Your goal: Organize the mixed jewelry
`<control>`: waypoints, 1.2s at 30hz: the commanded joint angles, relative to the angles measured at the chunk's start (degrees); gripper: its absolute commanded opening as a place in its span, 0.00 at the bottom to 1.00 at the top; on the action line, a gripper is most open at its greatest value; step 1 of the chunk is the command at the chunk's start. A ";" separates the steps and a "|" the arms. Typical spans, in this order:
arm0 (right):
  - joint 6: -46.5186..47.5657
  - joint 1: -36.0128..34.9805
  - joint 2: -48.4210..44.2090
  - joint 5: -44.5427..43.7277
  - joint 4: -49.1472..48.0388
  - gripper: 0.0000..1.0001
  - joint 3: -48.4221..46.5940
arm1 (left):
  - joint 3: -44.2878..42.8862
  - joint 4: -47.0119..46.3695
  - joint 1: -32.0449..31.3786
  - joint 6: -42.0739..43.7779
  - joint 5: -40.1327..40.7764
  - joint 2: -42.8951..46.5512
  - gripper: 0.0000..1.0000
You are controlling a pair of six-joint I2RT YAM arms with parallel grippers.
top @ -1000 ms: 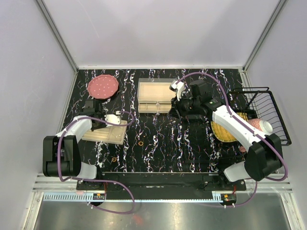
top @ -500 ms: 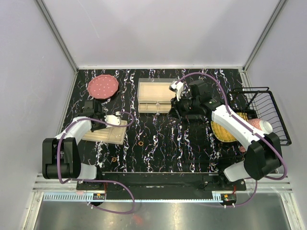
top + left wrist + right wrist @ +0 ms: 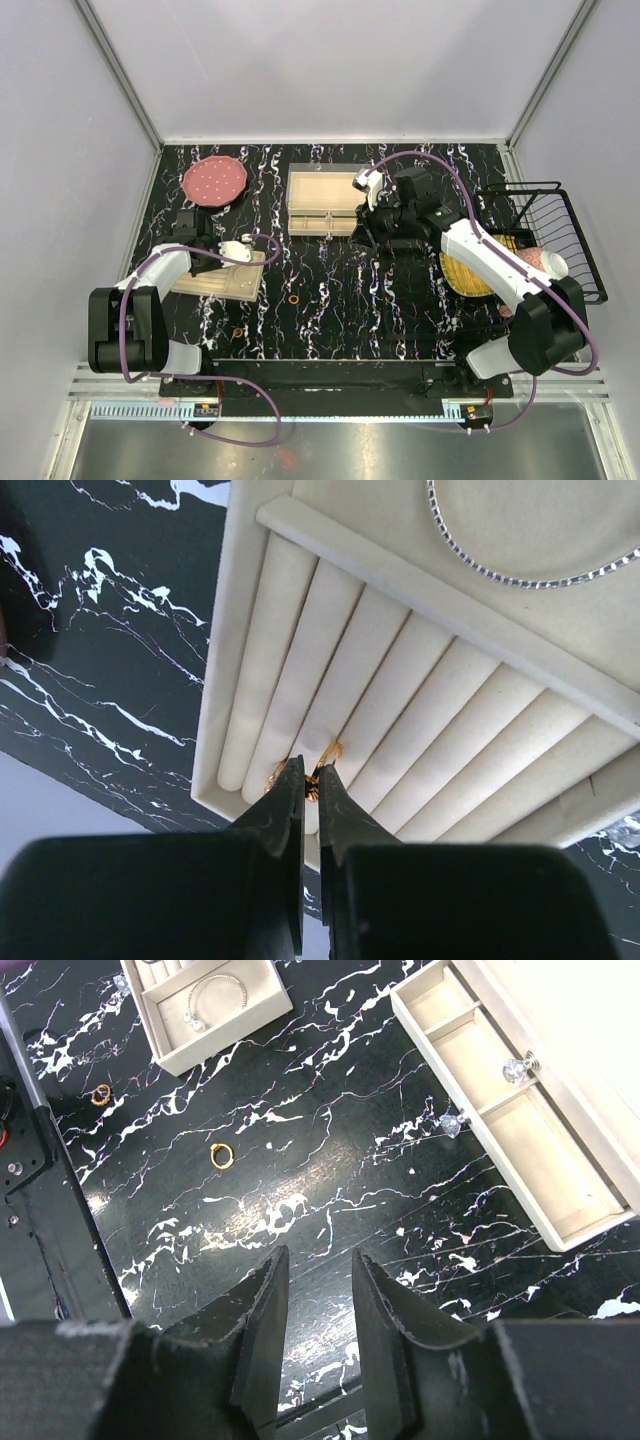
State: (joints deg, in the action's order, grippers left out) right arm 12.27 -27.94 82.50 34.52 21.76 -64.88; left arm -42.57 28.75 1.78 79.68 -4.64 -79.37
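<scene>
Hovering closed over tray (image 3: 235, 630) near its outer edge, left hand (image 3: 311, 770); tips touch gold ring (image 3: 330, 751) in groove. Right hand (image 3: 318, 1260) half open, empty, above bare counter (image 3: 330, 1190). Drawer box (image 3: 520, 1135) nearby. Loose ring (image 3: 221, 1155) and orange hoop (image 3: 101, 1094) on open counter, apart.

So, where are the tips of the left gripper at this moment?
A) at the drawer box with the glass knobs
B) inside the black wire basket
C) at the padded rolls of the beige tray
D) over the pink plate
C: in the left wrist view the left gripper is shut on a gold ring, right at the padded rolls of the beige tray.
</scene>
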 commanded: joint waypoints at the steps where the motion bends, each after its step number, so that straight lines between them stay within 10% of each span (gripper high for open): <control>1: 0.91 0.26 0.38 -0.07 -1.37 0.38 -0.24 | -0.94 -1.07 0.15 -0.05 -3.88 -0.08 0.00; 36: 1.17 0.35 1.09 -0.25 -1.02 0.38 -0.51 | 5.47 -4.67 -1.52 -2.77 -4.23 -2.02 0.00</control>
State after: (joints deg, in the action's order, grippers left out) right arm 12.64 -27.79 83.44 34.50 21.82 -64.90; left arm -40.25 23.68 0.45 77.89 -7.07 -81.32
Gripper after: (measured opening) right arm 0.378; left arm 0.034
